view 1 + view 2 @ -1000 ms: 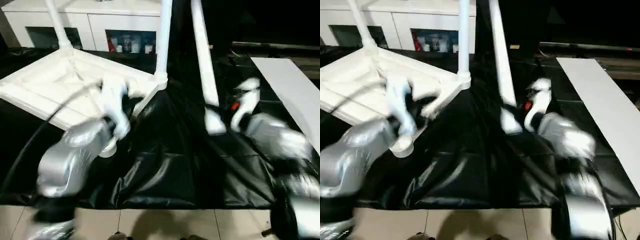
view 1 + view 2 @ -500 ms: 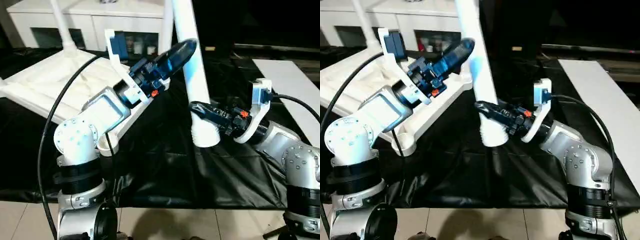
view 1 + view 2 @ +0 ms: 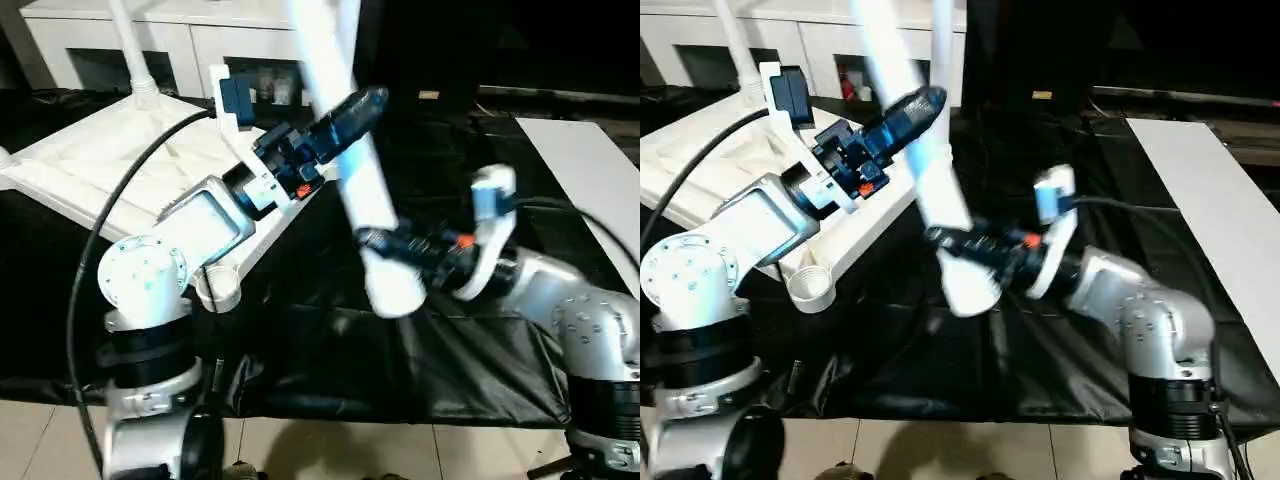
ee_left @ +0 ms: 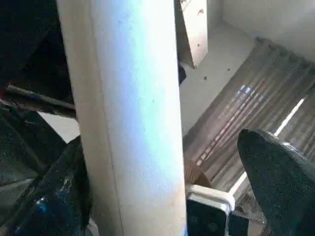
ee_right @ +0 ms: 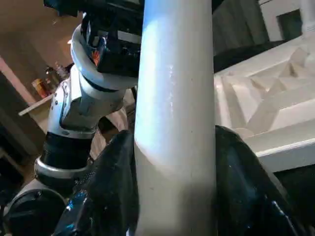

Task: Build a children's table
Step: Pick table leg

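Black plastic sheeting (image 3: 330,360) covered the work surface, with a white cabinet (image 3: 180,45) behind and a flat white board (image 3: 590,170) off to the right. Upside down on the sheeting at the left lay the tabletop (image 3: 90,165), two legs already standing up from its sockets. Right claw (image 3: 945,240) was clamped around the fat end of a loose leg (image 3: 350,150), holding it tilted! Left claw (image 3: 362,103) stood wide open astride that leg higher up, one finger (image 4: 280,177) clear of it.
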